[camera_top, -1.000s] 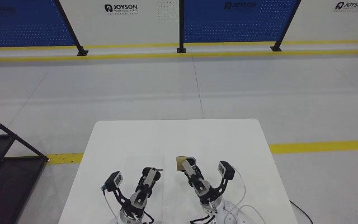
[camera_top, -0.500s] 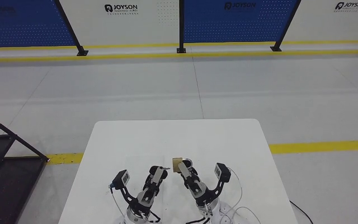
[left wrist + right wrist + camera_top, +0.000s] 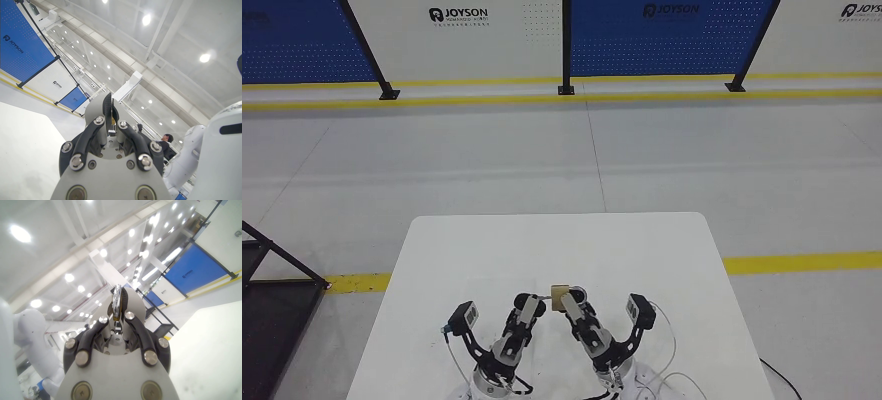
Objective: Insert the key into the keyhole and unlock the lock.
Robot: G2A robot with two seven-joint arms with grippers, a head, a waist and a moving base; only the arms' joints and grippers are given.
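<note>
Pinching square brass lock (image 3: 561,293), small key (image 3: 113,119)

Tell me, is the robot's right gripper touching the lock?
Touching. The right wrist view shows the right gripper shut on the lock, clamping it from both sides with no gap.

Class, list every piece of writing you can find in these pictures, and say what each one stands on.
White panel: a brand mark, a dark logo with one word, not quoted here; the fine line beneath it is too small to read.
Blue panel: the same mark, cut by the picture's edge.
Right panel: the same mark, cut off.
Lock, key, table: no print visible.
</note>
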